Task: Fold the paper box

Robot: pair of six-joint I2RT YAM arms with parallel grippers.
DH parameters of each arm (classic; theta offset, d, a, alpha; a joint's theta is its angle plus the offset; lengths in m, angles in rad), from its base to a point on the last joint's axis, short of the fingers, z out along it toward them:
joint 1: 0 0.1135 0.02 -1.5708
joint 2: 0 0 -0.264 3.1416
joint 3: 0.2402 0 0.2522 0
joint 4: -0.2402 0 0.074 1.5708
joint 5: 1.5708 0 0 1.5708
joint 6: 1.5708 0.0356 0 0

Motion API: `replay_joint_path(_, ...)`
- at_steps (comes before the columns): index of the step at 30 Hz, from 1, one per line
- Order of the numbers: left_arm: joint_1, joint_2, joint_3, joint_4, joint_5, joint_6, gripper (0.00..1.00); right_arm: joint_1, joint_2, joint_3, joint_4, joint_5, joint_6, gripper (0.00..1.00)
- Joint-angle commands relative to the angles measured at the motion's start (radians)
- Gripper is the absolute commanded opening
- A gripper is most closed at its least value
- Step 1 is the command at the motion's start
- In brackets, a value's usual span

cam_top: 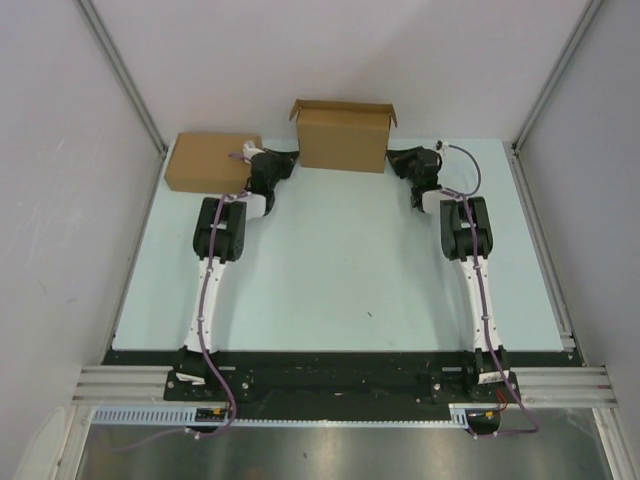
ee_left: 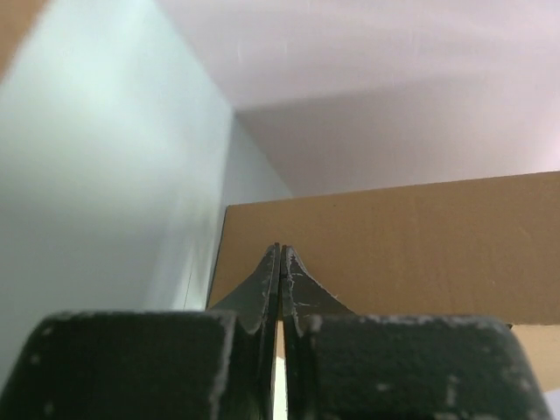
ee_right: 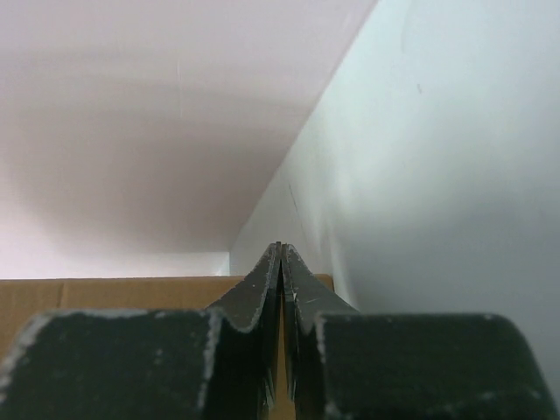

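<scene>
While both grippers' jaws were pressed together, box (cam_top: 343, 135) sat at 12 o'clock on table (cam_top: 330, 285), left gripper (cam_top: 288, 160) just beside its 9 o'clock end, right gripper (cam_top: 395, 157) at 3 o'clock.

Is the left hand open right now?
No, the left hand is shut, its tips pressed together with nothing between them.

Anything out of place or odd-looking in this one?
Only the paper box at the far edge of the table: small flaps stick out at both top corners, so it looks unfinished. The left gripper and right gripper sit shut on either side of it. The other box, far left, looks tidy. No damage visible.
</scene>
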Motion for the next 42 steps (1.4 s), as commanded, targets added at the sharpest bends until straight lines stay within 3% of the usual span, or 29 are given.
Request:
replay_joint_path(1, -0.037, -0.141, -0.189, 0.125, 0.06, -0.058, 0.04, 0.032, -0.108, -0.165, 0.094, -0.068, -0.005, 0.06)
replay_joint_path(13, -0.056, -0.334, -0.528, 0.256, 0.105, -0.061, 0.03, 0.045, -0.333, -0.587, 0.227, -0.052, -0.002, 0.05)
replay_joint_path(27, -0.065, -0.573, -0.979, 0.451, 0.114, -0.073, 0.04, 0.083, -0.576, -0.937, 0.253, -0.012, -0.062, 0.05)
replay_joint_path(33, -0.056, -0.63, -1.065, 0.483, 0.111, -0.076, 0.04, 0.066, -0.652, -1.028, 0.263, 0.0, -0.08, 0.05)
replay_joint_path(38, -0.022, -0.679, -1.105, 0.484, 0.095, -0.04, 0.11, 0.016, -0.708, -1.048, 0.198, 0.011, -0.121, 0.07)
replay_joint_path(42, 0.026, -0.722, -1.107, 0.411, 0.089, 0.022, 0.12, -0.046, -0.747, -1.046, 0.169, 0.011, -0.158, 0.09)
